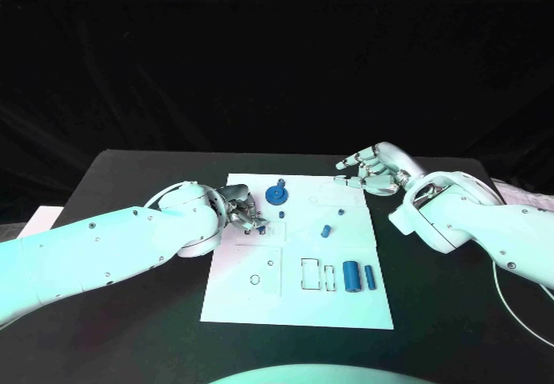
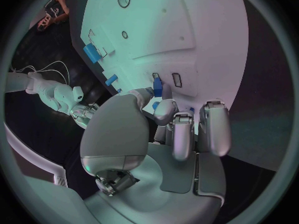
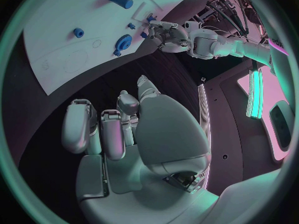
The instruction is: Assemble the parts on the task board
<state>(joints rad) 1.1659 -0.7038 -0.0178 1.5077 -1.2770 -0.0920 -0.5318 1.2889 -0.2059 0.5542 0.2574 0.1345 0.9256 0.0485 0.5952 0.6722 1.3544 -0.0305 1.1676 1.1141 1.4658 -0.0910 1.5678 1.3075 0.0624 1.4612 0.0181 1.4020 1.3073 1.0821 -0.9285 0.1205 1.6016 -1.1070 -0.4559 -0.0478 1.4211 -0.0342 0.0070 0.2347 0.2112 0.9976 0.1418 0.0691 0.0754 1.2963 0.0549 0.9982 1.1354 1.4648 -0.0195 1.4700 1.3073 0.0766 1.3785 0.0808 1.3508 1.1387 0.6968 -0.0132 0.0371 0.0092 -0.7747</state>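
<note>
The white task board (image 1: 295,264) lies mid-table. My left hand (image 1: 242,212) is low over the board's left part; its thumb and a finger pinch a small blue part (image 2: 157,87) right at a rectangular slot (image 2: 176,79). A blue gear (image 1: 277,194) sits on the board just beyond that hand. A small blue peg (image 1: 341,213) and a short blue cylinder (image 1: 327,232) lie mid-board. Two longer blue parts (image 1: 350,277) (image 1: 371,277) lie side by side nearer the front. My right hand (image 1: 375,170) hovers at the board's far right corner, fingers loosely apart, holding nothing.
Empty outlined slots (image 1: 311,272) and a ring outline (image 1: 255,279) mark the board's front half. A pale sheet (image 1: 44,218) lies at the table's left edge. Cables (image 1: 519,192) lie at the right edge behind my right arm.
</note>
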